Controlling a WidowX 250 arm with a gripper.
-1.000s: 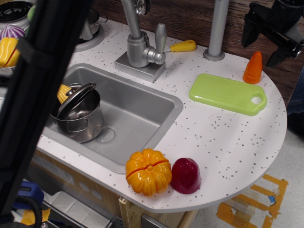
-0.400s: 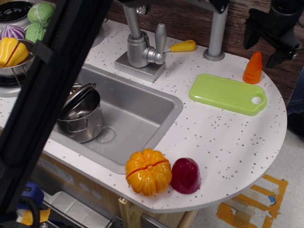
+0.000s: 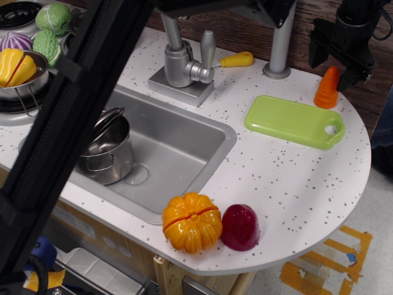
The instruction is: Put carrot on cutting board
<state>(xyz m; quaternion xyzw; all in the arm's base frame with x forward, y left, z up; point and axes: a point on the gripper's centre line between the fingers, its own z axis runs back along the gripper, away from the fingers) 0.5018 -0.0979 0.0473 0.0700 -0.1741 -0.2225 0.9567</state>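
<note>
Orange plastic carrot (image 3: 327, 88), ridged and cone-shaped, standing upright on its wide base, tip at twelve o'clock, on the speckled white counter (image 3: 288, 178). Set just beyond the lime-green cutting board (image 3: 295, 121), off the board's one o'clock corner near the oval hole; close to it but not on it. Black gripper (image 3: 336, 56) overhead, fingers spread wide apart, one dark finger (image 3: 317, 48) at the carrot's ten o'clock and the other at its two o'clock, straddling the tip. Nothing held; contact with the carrot not apparent.

Likely hollow and very light, so little squeeze needed. Rigid, not fragile, but glossy and tapered: a pinch near the tip apt to slide upward and squirt the toy free. Better taken low to mid-body, where the cone is widest and the sides nearest parallel. Narrow footing and low weight mean easily toppled by a glancing finger during descent, and a toppled cone apt to roll in an arc toward the counter's rounded edge at three o'clock.

Board flat and broad, many times the carrot's size, so placement forgiving; short carry toward seven o'clock.
</note>
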